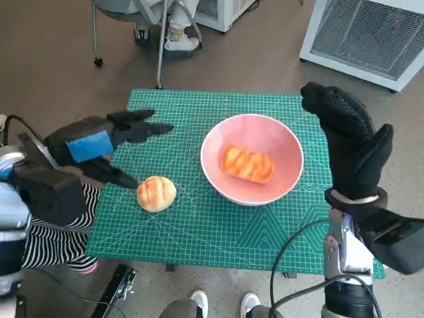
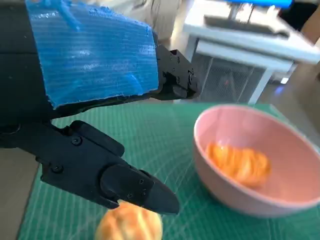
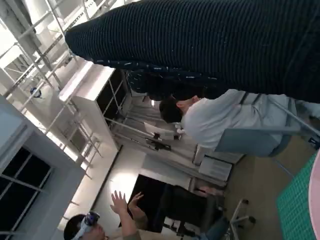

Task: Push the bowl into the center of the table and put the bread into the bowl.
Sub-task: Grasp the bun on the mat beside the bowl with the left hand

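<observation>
Right hand [image 1: 351,142]: sitting nearest the head camera, raised upright just beside the bowl's [image 1: 252,159] far-right rim, fingers straight and apart, holding nothing.
Left hand [image 1: 109,149]: hovering over the mat [image 1: 199,225] on the other side of the bowl, fingers spread, gripping nothing.
Roll [image 1: 156,193]: lying on the mat well to the left of the bowl, just under the lower left fingers [image 1: 116,175]; whether they are touching it cannot be told.
Bread [image 1: 247,163]: lying inside the bowl, on its bottom.
Bowl: standing upright on the mat, somewhat right of the middle.
Left wrist view: showing the taped back of the left hand [image 2: 95,100] with a black fingertip [image 2: 150,195] reaching over the roll [image 2: 130,225], the bowl [image 2: 260,200] beyond with the bread [image 2: 239,162] in it.
Right wrist view: showing the glove [image 3: 210,45] as a dark band, and people seated in the room [image 3: 235,120], of whom the head view is showing little; only a sliver of mat [image 3: 297,200] is appearing here.
</observation>
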